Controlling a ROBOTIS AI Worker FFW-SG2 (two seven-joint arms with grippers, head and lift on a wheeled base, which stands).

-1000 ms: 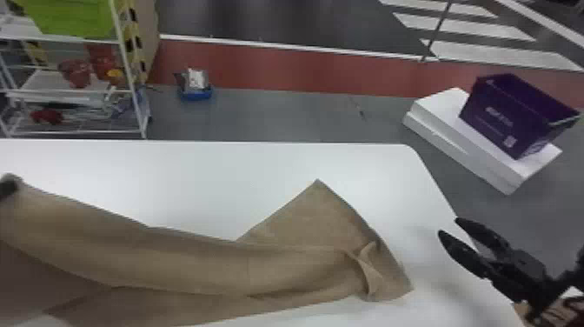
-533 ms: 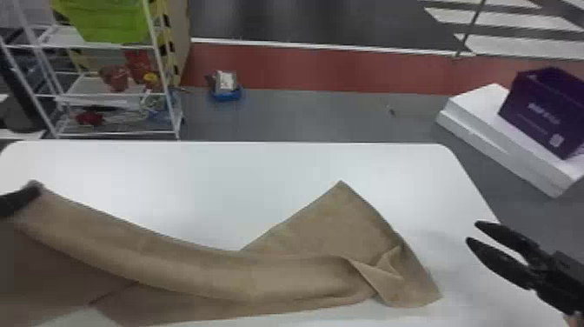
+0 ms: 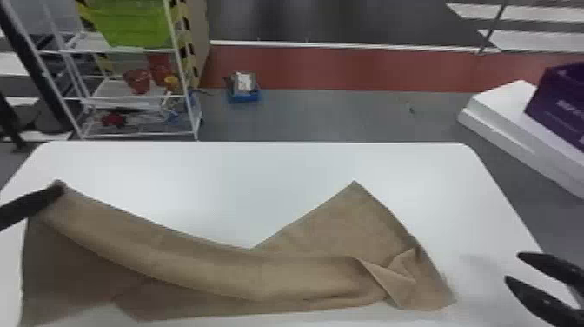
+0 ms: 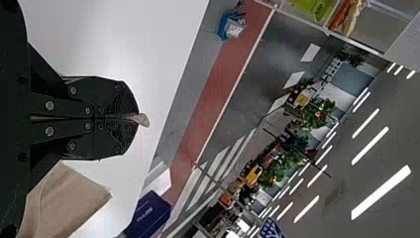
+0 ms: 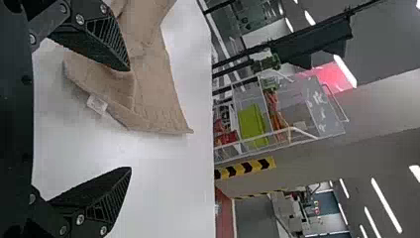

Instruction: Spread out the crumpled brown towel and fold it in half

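The brown towel (image 3: pixel 260 278) runs lengthwise between the bench's (image 3: pixel 217 174) left and right edges. Left fingers (image 3: pixel 32 206) pinch its far-left corner (image 3: pixel 59 186); the right fingers (image 3: pixel 541 302) gape, apart from but nearer the rumpled right end (image 3: pixel 402 282), probably needing to travel leftward.

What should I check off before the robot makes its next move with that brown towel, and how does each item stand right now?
1. Left tool gripping the towel: ok, pinched at a corner.
2. Right tool open, ready to grasp: ok.
3. Right tool gripping the towel: not ok, nothing between its fingers.
4. Towel spread flat: not ok, a long fold crosses it and its right part is crumpled.
5. Whole towel over the table: cannot tell, its near left part runs out of the head view.
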